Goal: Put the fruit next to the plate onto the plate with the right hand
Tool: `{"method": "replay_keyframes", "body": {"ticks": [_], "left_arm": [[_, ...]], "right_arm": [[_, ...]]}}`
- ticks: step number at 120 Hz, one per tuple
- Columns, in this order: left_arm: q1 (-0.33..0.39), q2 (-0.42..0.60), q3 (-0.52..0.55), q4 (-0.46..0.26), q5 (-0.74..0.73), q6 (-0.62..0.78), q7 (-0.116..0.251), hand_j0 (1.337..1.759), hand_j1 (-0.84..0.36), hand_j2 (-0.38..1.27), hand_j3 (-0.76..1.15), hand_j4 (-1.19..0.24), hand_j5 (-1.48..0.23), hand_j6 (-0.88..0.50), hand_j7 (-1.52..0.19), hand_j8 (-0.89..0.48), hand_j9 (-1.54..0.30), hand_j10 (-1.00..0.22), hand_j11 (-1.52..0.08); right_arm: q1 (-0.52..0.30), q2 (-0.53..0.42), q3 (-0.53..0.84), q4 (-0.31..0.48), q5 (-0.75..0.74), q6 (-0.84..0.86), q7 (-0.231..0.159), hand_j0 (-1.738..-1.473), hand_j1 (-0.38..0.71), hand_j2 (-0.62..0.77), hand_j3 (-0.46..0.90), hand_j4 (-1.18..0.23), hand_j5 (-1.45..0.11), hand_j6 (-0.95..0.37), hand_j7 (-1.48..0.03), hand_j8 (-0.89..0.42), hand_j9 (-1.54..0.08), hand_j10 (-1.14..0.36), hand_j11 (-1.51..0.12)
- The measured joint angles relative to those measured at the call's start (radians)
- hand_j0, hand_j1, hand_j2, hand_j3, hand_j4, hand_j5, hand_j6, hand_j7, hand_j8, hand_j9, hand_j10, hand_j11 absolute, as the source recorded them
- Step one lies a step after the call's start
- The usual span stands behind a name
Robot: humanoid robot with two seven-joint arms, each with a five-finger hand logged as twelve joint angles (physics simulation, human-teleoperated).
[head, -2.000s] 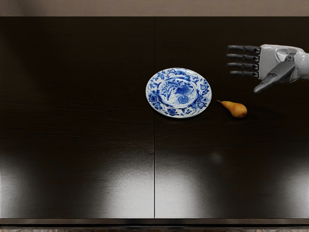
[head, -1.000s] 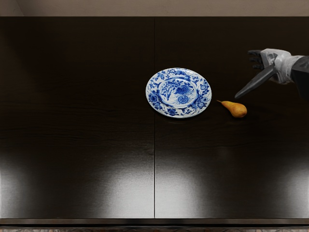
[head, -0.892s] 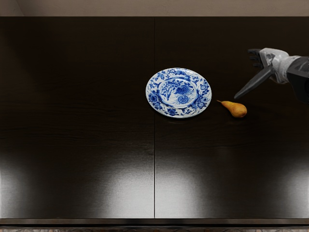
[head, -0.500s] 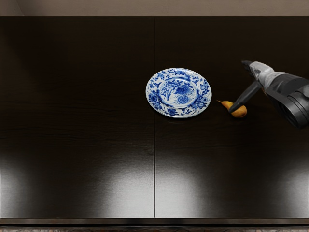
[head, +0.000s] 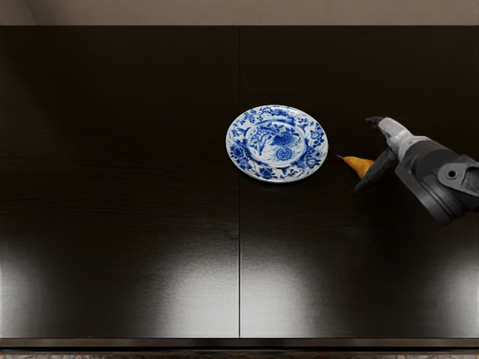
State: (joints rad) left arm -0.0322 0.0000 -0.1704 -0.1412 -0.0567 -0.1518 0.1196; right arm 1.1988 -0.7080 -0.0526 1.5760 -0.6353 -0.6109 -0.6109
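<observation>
1. Just right of the blue-and-white plate (head: 277,142), on the dark bench (head: 135,224), the pear (head: 355,162) lies on its side. Its thin stem end points toward the plate's rim, near it but not touching.
2. The right hand (head: 383,146) reaches in from the right edge and sits over the pear's fat end, hiding it. Only the narrow neck and stem show.
3. I cannot tell whether the hand is spread, pressed together or already pinching the fruit: it is seen nearly end-on and reads dark against the dark bench. The pear looks to be resting on the bench, not lifted.
4. The pear should handle as a small, light, firm thing with a smooth skin. Being rounded and tapered, it will probably roll, or slip out toward the neck if squeezed there.
5. The best hold is likely around the broad belly, from 2 opposite sides, with moderate pressure.
6. The plate is shallow and looks ceramic, so the pear wants a low, gentle release near the middle, or it may roll over the low rim.
7. No left arm shows.
</observation>
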Motion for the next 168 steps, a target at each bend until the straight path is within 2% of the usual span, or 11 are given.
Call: {"method": "replay_keyframes", "body": {"ticks": [50, 78, 106, 131, 168], "left_arm": [[0.000, 0.000, 0.000, 0.000, 0.000, 0.000, 0.000, 1.658, 0.35, 0.00, 0.00, 0.00, 0.00, 0.00, 0.00, 0.00, 0.00, 0.00, 0.00], [0.000, 0.000, 0.000, 0.000, 0.000, 0.000, 0.000, 1.658, 0.35, 0.00, 0.00, 0.00, 0.00, 0.00, 0.00, 0.00, 0.00, 0.00, 0.00], [0.000, 0.000, 0.000, 0.000, 0.000, 0.000, 0.000, 1.658, 0.35, 0.00, 0.00, 0.00, 0.00, 0.00, 0.00, 0.00, 0.00, 0.00, 0.00], [0.000, 0.000, 0.000, 0.000, 0.000, 0.000, 0.000, 1.658, 0.35, 0.00, 0.00, 0.00, 0.00, 0.00, 0.00, 0.00, 0.00, 0.00, 0.00], [0.000, 0.000, 0.000, 0.000, 0.000, 0.000, 0.000, 1.658, 0.35, 0.00, 0.00, 0.00, 0.00, 0.00, 0.00, 0.00, 0.00, 0.00, 0.00]], "right_arm": [[-0.053, 0.079, -0.017, -0.084, -0.059, 0.000, 0.000, -1.658, -0.18, -0.03, 0.00, -0.14, -0.19, -0.15, -0.19, -0.14, -0.19, -0.14, -0.19], [-0.057, 0.086, -0.022, -0.165, -0.083, 0.000, 0.000, -1.658, -0.17, -0.03, 0.00, -0.15, -0.19, -0.15, -0.19, -0.15, -0.19, -0.15, -0.19], [-0.072, 0.156, -0.023, -0.283, -0.110, 0.000, 0.000, -1.658, -0.20, -0.02, 0.00, -0.13, -0.17, -0.13, -0.17, -0.13, -0.17, -0.13, -0.17], [-0.088, 0.203, -0.021, -0.330, -0.116, 0.000, 0.000, -1.658, -0.20, -0.02, 0.00, -0.13, -0.17, -0.13, -0.17, -0.13, -0.17, -0.13, -0.17], [-0.084, 0.214, -0.035, -0.364, -0.108, 0.000, 0.000, -1.658, -0.17, -0.03, 0.00, -0.15, -0.20, -0.15, -0.20, -0.15, -0.20, -0.15, -0.20]]}}
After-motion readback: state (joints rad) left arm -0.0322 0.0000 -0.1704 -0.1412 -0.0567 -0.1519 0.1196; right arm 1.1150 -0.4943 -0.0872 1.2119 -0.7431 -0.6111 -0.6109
